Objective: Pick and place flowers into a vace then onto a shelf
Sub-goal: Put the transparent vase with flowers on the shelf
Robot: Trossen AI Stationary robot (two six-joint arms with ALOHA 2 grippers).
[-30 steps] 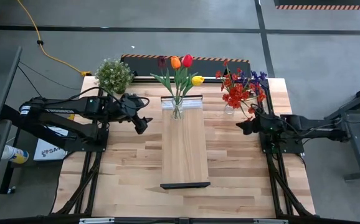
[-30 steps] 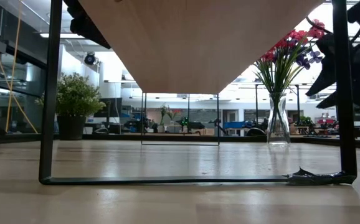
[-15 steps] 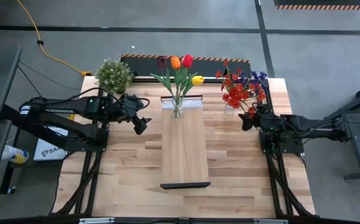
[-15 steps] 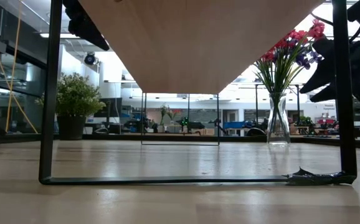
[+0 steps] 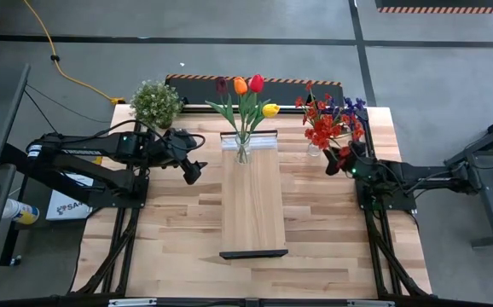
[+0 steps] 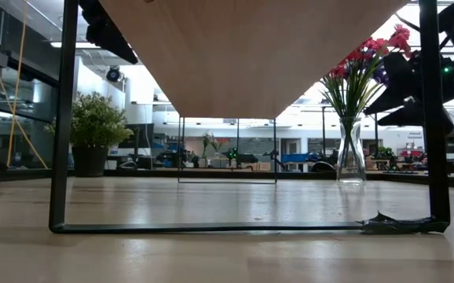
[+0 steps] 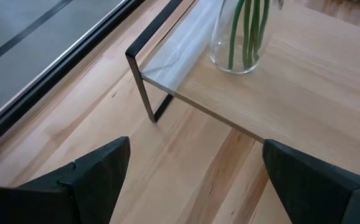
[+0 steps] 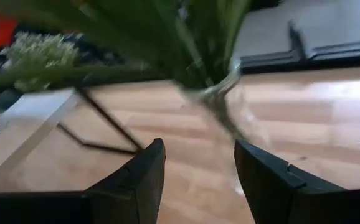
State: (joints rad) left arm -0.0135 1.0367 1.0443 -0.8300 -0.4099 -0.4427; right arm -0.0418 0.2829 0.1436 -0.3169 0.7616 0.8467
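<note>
A clear glass vase [image 5: 243, 153] with red, orange, yellow and dark tulips [image 5: 248, 88] stands on the far end of the shelf [image 5: 253, 209]. In the left wrist view its base [image 7: 237, 46] rests on the pale board. A second glass vase [image 5: 314, 149] holds red sprays and purple sprigs [image 5: 327, 119]. It stands on the tabletop right of the shelf [image 6: 350, 161]. My right gripper [image 5: 335, 162] is open just right of that vase, which shows blurred ahead of its fingers [image 8: 227, 112]. My left gripper [image 5: 194, 170] is open, left of the shelf's far end.
A bushy green potted plant [image 5: 155, 102] sits at the table's far left corner. The shelf's dark metal legs [image 6: 62, 118] stand on the tabletop, one near foot taped down [image 6: 400, 224]. Bare wood lies on both sides of the shelf toward the near edge.
My right gripper has moved toward the table's far edge and slightly left, closing in on the vase of red sprays. It stayed open. The left arm and both vases kept still.
</note>
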